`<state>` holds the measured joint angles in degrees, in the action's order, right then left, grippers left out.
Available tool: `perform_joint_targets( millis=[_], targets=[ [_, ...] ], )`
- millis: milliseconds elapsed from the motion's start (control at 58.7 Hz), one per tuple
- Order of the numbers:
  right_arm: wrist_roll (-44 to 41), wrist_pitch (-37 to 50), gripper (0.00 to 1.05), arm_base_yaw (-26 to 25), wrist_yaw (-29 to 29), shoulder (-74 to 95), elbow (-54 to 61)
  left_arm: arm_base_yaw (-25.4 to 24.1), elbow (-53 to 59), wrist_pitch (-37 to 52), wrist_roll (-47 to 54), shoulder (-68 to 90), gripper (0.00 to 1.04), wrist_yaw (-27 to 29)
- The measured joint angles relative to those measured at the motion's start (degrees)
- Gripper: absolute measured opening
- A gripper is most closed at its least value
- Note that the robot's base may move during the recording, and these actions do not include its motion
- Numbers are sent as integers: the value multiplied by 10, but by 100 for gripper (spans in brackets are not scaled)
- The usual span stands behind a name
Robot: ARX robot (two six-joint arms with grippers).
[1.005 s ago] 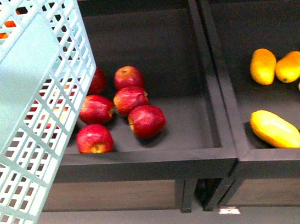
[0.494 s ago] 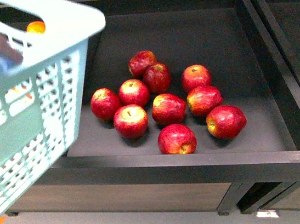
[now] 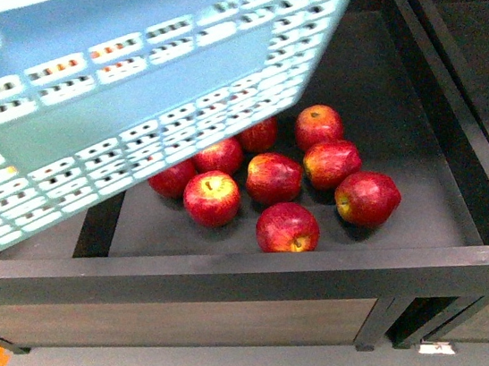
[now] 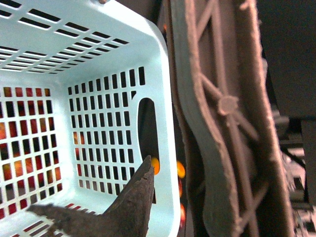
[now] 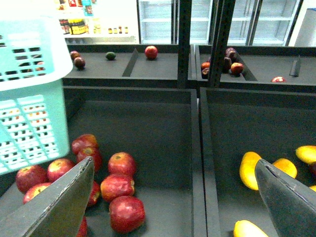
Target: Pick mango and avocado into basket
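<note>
Basket [image 5: 29,98] beside empty, wide-open right claw [image 5: 174,163]

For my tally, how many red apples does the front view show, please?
9: three apples partly hidden by the basket, six clear, all in the dark bin; more may be hidden.

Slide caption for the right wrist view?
Open right claw above two bins: red apples in one, mangoes in the next, basket near the apples.

Front view looking down at apples [image 3: 273,177], left wrist close inside basket [image 4: 165,108], right wrist sharing both
</note>
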<state>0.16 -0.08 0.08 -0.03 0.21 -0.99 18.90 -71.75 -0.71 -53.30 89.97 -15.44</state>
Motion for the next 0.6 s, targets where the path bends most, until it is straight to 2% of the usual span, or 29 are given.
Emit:
perform_joint_targets(
  millis=[85, 170, 375, 409, 443, 494, 596],
  targets=[
    [0, 0, 96, 0, 0, 0, 0, 48, -29, 0, 2, 35, 28, -41],
    [0, 0, 96, 0, 0, 0, 0, 79, -31, -5, 14, 44, 28, -54],
    [0, 0, 96, 0, 0, 0, 0, 81, -31, -8, 30, 44, 28, -45],
    [19, -31, 96, 7, 32, 15, -10, 80, -31, -8, 31, 44, 28, -45],
    [67, -131, 96, 10, 100, 78, -54, 80, -31, -8, 32, 44, 28, -45],
    [102, -191, 96, -31, 103, 166, -94, 81, -31, -8, 31, 44, 28, -45],
    [104, -129, 96, -134, 30, 268, -121, 81, -31, -8, 33, 44, 28, -45]
  ],
)
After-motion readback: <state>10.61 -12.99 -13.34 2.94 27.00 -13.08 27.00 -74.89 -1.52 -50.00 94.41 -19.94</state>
